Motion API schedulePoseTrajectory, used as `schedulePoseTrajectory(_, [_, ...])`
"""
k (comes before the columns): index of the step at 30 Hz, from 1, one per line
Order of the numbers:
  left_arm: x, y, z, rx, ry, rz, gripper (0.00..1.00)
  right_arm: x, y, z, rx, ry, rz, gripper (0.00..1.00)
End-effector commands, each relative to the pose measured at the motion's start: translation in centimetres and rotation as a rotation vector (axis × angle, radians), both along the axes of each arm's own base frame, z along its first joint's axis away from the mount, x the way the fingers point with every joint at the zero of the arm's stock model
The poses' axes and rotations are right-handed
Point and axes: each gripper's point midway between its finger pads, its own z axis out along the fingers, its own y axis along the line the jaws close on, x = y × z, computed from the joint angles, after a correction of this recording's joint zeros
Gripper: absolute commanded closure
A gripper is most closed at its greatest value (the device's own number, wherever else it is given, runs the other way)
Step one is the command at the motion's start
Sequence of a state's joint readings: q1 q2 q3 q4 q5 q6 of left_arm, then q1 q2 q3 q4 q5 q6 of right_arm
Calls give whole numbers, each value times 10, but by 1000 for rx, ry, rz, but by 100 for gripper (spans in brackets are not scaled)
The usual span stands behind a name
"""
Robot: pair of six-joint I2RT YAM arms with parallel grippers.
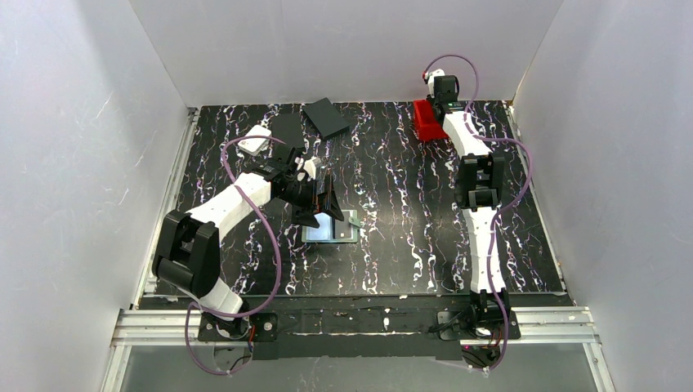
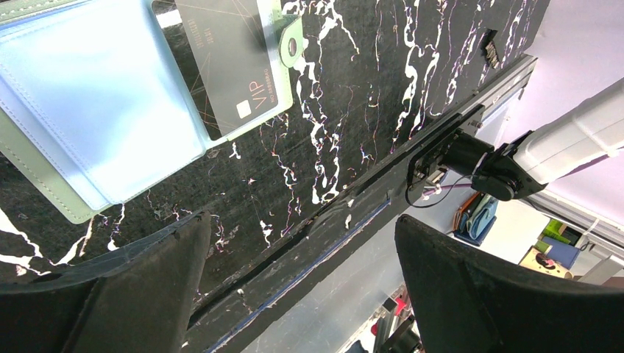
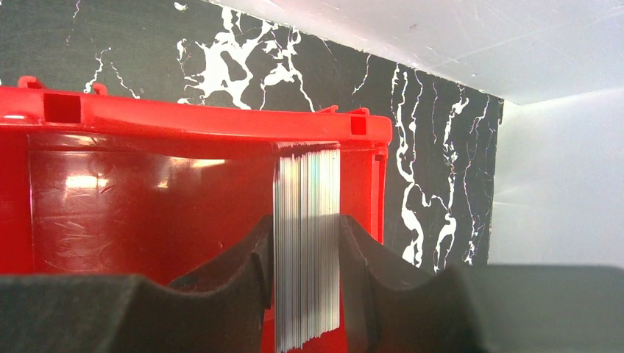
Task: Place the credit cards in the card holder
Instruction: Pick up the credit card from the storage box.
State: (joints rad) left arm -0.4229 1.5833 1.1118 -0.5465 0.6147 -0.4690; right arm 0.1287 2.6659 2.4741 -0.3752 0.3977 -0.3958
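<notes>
We see the red bin [image 3: 147, 125] straight ahead of the right gripper [image 3: 305, 254], whose fingers reach down inside it. A stack of credit cards [image 3: 307, 184] stands on edge in the bin, close to the end wall on the gripper's right, with the pale card edges turned toward the wrist camera. The two dark pads [image 3: 254, 257] press one on each face of that stack, so the right gripper is clamped on the cards, with only the stack's thickness between the pads.

The card holder [image 2: 96, 95] lies open and flat on the black marbled table [image 2: 353, 110], ahead of the left gripper [image 2: 300, 228] and off to its left in the wrist view. Its pale blue clear pockets face up, framed by the sage-green cover. The pocket nearer the gripper's midline holds a dark card [image 2: 221, 59], and a small green snap tab [image 2: 293, 45] juts out just beside that card. The left gripper's fingers are spread wide and grip nothing; only bare table, its front edge and the grey floor beyond show between them.

On the dark card we read "VIP" in pale letters near one corner, next to a small pale square. A line of smaller print runs beside it, too small to make out. Thin gold lines cross the card's face.
</notes>
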Motion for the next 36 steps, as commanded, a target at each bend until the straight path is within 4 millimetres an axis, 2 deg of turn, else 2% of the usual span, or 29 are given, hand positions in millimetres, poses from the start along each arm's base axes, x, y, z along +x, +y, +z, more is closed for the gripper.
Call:
schedulePoseTrajectory(1, [2, -5, 10, -32, -10, -17, 5, 8, -11, 50, -13, -102, -33, 71])
schedulePoseTrajectory(4, [1, -6, 10, -34, -9, -17, 5, 9, -13, 59, -21, -123, -42, 63])
schedulePoseTrajectory(7, [2, -6, 10, -37, -6, -17, 5, 9, -17, 67, -30, -138, -52, 62])
schedulePoseTrajectory(14, [0, -7, 9, -41, -1, -15, 5, 7, -24, 70, -32, -137, -60, 56])
schedulePoseTrajectory(22, [1, -8, 10, -48, -2, -15, 4, 7, -26, 73, -36, -140, -64, 44])
schedulePoseTrajectory(31, [1, -9, 10, -54, -1, -15, 5, 4, -33, 87, -57, -160, -88, 49])
schedulePoseTrajectory(36, [0, -9, 11, -60, -1, -16, 4, 2, -36, 90, -62, -156, -91, 56])
